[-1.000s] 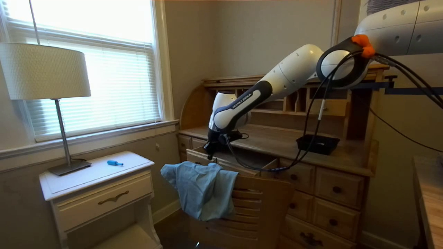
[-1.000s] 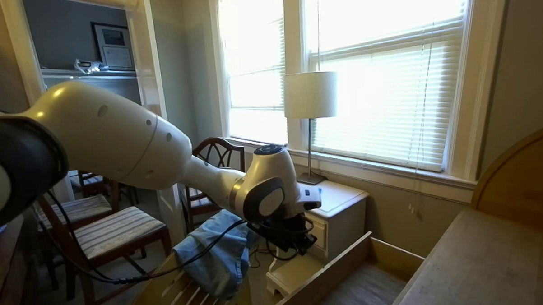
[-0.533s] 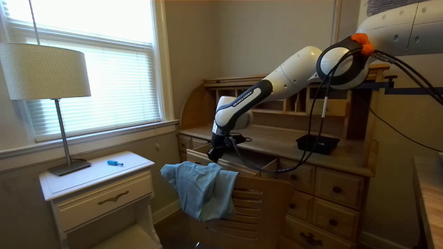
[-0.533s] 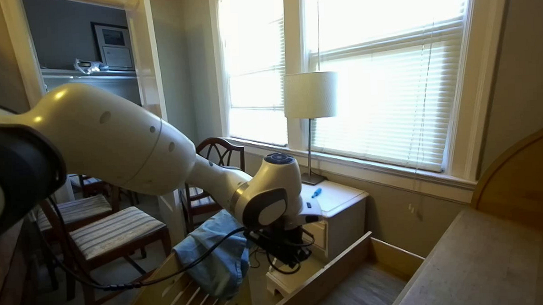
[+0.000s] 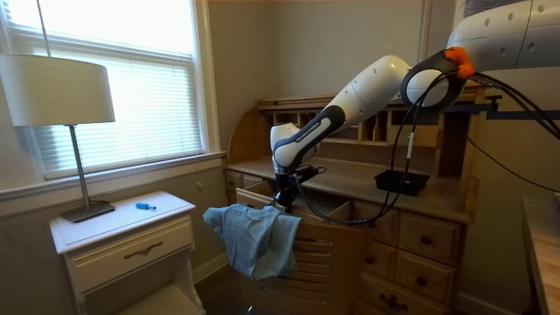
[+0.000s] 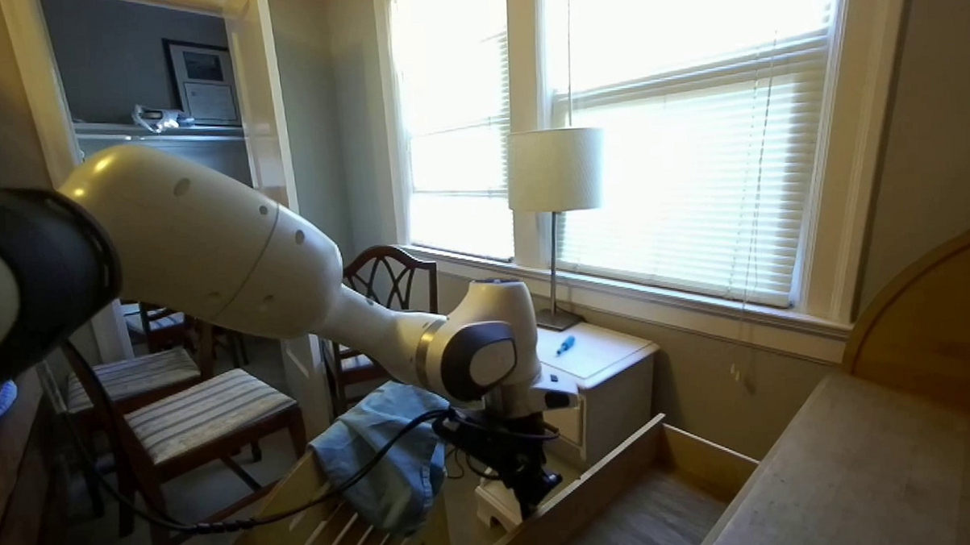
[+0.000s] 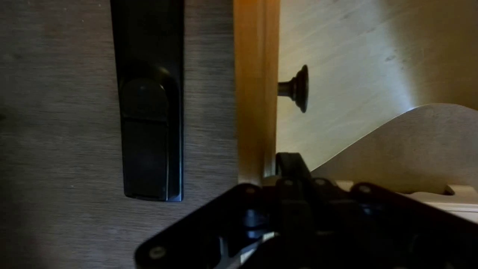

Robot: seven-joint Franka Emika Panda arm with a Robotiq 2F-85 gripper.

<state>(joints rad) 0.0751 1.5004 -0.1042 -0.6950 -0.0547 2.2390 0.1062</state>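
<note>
- While the gripper (image 7: pixel 293 162) shows mostly as a dark mass in the wrist view, its two fingers can be seen drawn right together, with nothing visible between them.
- Its tips sit just beside the outer face of the pulled-out desk drawer (image 7: pixel 255 93), near a round dark knob (image 7: pixel 300 88); whether they touch the wood I can't tell.
- That drawer juts from the roll-top desk (image 5: pixel 345 175), near the slatted wooden chair (image 5: pixel 337 258); in an exterior view its near end is cut off at the bottom.
- Inside it lies a long black object (image 7: pixel 149 112), one end cropped in the wrist view, too dark for me to name.
- Beyond the knob gleams a pale wooden surface (image 7: pixel 336 74) that I can't place.
- Light-blue cloth (image 5: pixel 253 240) hangs over one upper corner of the chair and hides it; the black cable (image 6: pixel 363 464) of the arm (image 6: pixel 210 242) passes in front of the cloth in an exterior view.
- Compared with a second ago, the gripper has come lower and farther along the drawer's front, and it points more nearly straight down.
- On the white nightstand (image 5: pixel 122 223), the small blue object (image 6: pixel 566 345) that the arm all but covered then, in an exterior view, now shows clear.
- Drawer and cloth look unmoved.
</note>
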